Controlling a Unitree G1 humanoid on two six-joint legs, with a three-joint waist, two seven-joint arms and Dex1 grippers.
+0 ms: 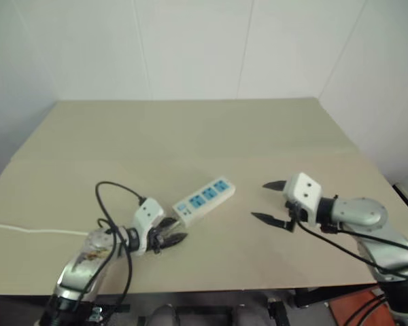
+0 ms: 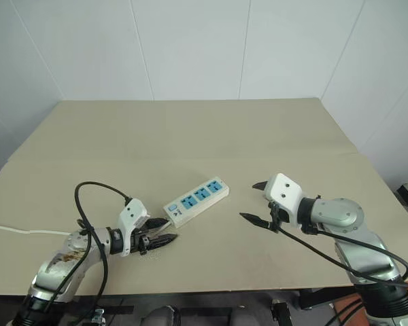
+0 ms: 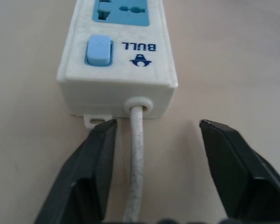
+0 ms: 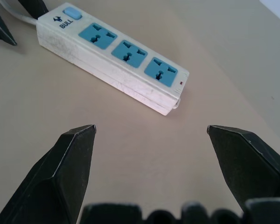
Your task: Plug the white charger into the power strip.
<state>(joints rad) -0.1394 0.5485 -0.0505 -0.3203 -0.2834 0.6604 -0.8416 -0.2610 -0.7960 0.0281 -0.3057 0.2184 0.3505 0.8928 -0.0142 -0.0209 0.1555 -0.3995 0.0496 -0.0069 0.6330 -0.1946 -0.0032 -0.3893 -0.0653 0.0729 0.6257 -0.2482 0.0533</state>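
Power strip [image 1: 202, 200] flat on counter [image 1: 190, 136], no charger plugged in. Left gripper [image 3: 154, 135] fingers apart, straddling cord [image 3: 136, 163] at switch end, gripping nothing. Right gripper [image 1: 270, 201] fingers wide, empty, near strip's far end.

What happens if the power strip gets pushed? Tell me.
The power strip is a long flat bar lying on the table, so it would likely slide, not tip or roll. Its thin cord looks bendy, so it may drag and swing that end.

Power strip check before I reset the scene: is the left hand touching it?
Cannot tell. In the left wrist view the open left hand straddles the cord, one fingertip right at the power strip end tab.
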